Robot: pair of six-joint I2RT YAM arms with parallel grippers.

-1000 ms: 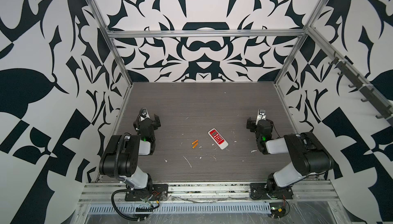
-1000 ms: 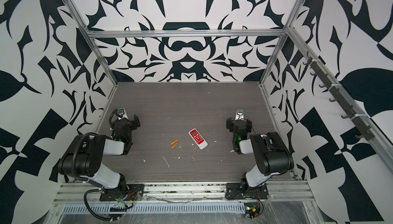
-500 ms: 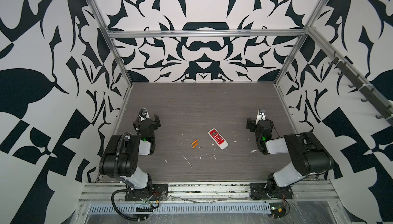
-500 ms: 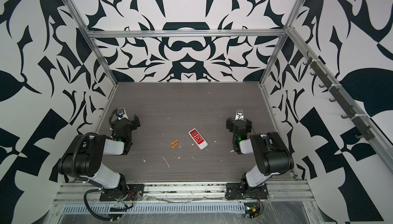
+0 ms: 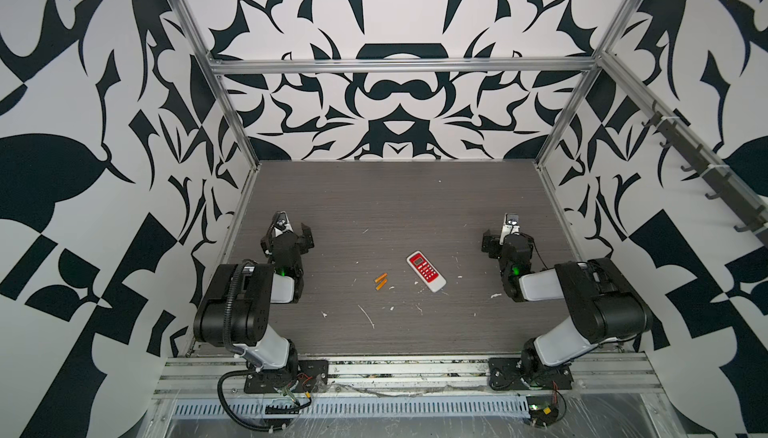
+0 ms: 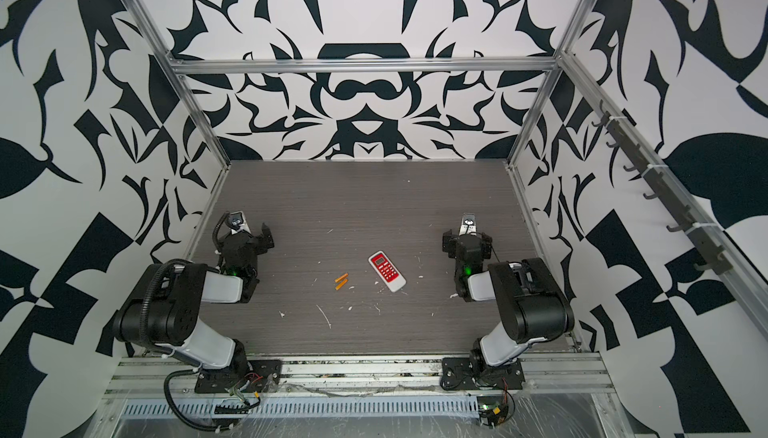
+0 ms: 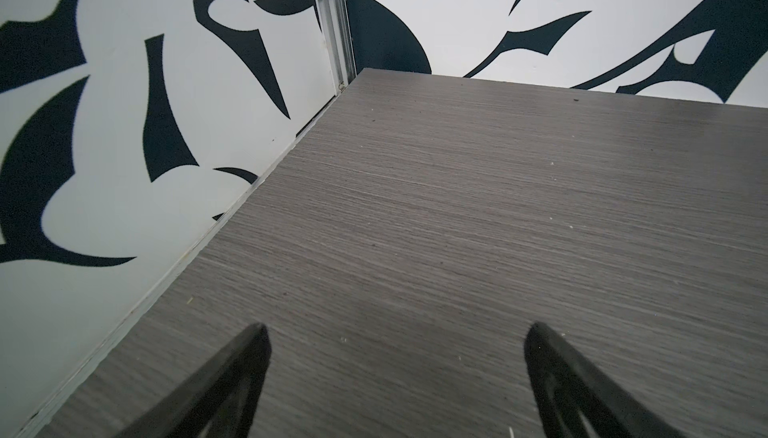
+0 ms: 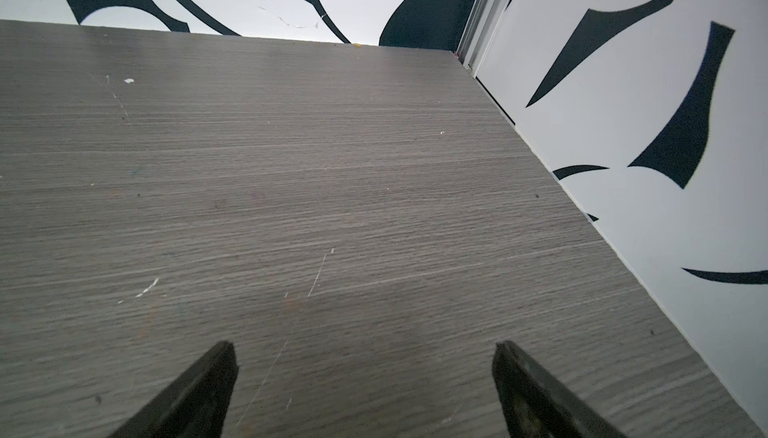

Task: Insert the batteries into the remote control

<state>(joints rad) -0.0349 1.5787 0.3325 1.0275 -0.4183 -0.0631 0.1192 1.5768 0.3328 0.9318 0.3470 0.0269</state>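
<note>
We see the remote control lying flat and face up on the grey table, a white oblong with a red face, a small grey screen at its far end and rows of white buttons. Its long axis runs from about eleven o'clock to five o'clock. At its nine o'clock, near but apart, lie the batteries: two slim orange cylinders, side by side and nearly parallel, each pointing toward about two o'clock.
</note>
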